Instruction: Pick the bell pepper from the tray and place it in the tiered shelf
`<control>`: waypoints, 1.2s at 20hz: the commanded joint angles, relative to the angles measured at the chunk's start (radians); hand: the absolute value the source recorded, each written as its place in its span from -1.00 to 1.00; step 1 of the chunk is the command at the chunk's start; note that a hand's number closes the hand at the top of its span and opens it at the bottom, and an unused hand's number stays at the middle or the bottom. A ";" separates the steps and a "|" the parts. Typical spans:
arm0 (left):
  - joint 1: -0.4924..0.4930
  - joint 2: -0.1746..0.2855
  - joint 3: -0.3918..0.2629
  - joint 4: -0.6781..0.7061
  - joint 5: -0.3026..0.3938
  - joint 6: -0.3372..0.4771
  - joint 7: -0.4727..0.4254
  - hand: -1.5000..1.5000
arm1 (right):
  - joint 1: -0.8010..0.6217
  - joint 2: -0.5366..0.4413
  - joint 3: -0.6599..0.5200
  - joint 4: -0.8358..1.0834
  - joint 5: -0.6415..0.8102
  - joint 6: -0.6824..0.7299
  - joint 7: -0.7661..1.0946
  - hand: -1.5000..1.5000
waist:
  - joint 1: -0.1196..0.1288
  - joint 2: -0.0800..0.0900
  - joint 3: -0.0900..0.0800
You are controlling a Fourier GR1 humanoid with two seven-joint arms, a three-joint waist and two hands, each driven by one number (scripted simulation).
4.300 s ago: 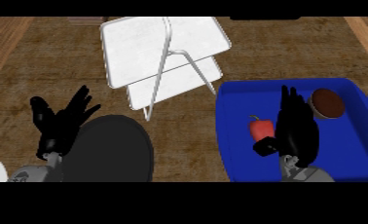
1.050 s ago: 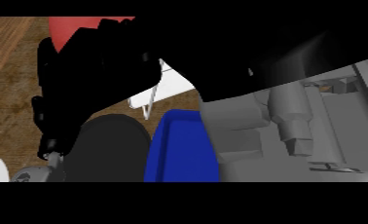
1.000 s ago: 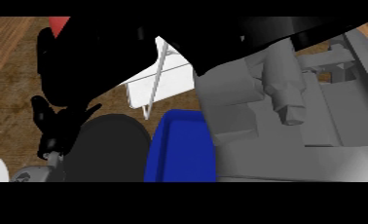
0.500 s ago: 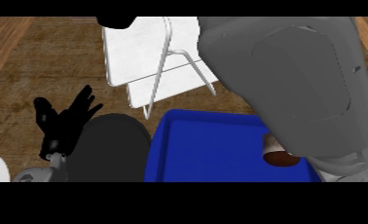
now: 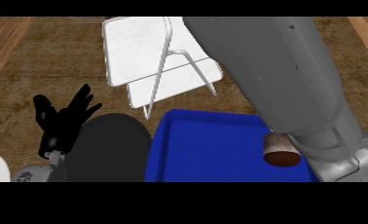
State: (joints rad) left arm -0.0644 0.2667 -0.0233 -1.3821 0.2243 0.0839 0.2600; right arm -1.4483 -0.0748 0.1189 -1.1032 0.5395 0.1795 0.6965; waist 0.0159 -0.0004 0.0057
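Tiered shelf (image 5: 140, 47) stands just beyond tray (image 5: 205, 152) edge.

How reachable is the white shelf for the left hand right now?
Probably yes. The left hand sits open at lower left, with only wooden counter between it and the tiered shelf; the right forearm crosses farther right, above the tray.

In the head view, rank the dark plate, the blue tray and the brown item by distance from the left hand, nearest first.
From the left hand:
1. Dark plate, right beside it.
2. Blue tray, further right.
3. Brown item, at the tray's right side.
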 commanded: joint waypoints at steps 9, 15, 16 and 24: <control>0.003 0.000 0.022 0.058 -0.002 -0.035 0.022 0.00 | -0.050 0.035 -0.041 0.176 0.030 -0.058 -0.169 1.00 | -0.003 0.002 -0.007; 0.078 -0.024 -0.005 -0.017 -0.025 -0.016 0.023 0.00 | -0.065 0.003 0.001 0.203 0.080 0.002 -0.188 1.00 | -0.002 -0.001 -0.006; 0.026 -0.009 0.033 0.017 0.004 -0.041 0.018 0.00 | -0.044 -0.003 -0.033 0.238 0.071 -0.038 -0.243 1.00 | -0.003 0.002 -0.006; 0.005 -0.031 0.003 0.017 -0.034 -0.010 0.051 0.00 | -0.074 0.073 -0.214 0.220 -0.047 -0.255 -0.110 -1.00 | -0.001 0.003 -0.006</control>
State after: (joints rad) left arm -0.0573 0.2442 -0.0067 -1.3988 0.2025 0.0673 0.2704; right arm -1.5125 -0.0263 -0.0504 -0.8947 0.5312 -0.0104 0.5655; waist 0.0136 -0.0019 0.0055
